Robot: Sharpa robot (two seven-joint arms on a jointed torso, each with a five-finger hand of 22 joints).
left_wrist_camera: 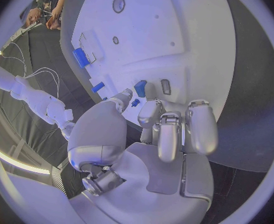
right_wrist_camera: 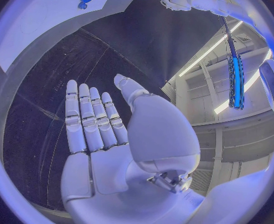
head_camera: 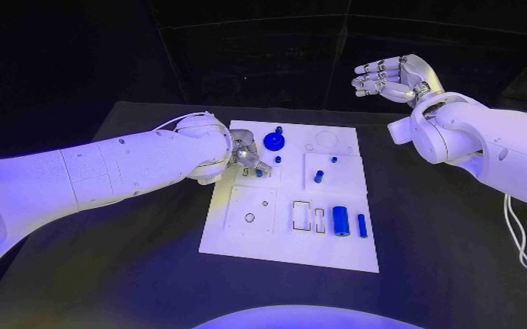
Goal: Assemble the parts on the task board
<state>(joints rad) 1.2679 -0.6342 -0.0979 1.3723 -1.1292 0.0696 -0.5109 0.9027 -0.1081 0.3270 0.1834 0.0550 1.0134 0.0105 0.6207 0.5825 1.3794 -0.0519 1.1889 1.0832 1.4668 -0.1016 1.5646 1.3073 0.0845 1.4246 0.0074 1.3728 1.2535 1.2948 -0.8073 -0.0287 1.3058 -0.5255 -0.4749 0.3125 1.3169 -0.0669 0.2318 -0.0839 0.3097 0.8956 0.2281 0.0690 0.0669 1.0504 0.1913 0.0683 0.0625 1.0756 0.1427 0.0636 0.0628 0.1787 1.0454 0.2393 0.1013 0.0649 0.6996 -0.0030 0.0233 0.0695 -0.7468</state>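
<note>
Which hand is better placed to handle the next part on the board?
Probably the left hand: it sits low over the task board, its fingers right beside small blue parts. The right hand is raised off beyond the board's far right corner, open and holding nothing.

The task board [head_camera: 340, 251] looks like smooth, matt white plastic with shallow moulded recesses. The parts — a round disc [head_camera: 273, 142] and a cylinder [head_camera: 340, 221] among them — look like smooth blue plastic. The table [head_camera: 439, 268] is matt black. Both the left hand [left_wrist_camera: 168, 129] and the right hand [right_wrist_camera: 102, 129] show satin, plastic-like pale shells — faintly glossy.
</note>
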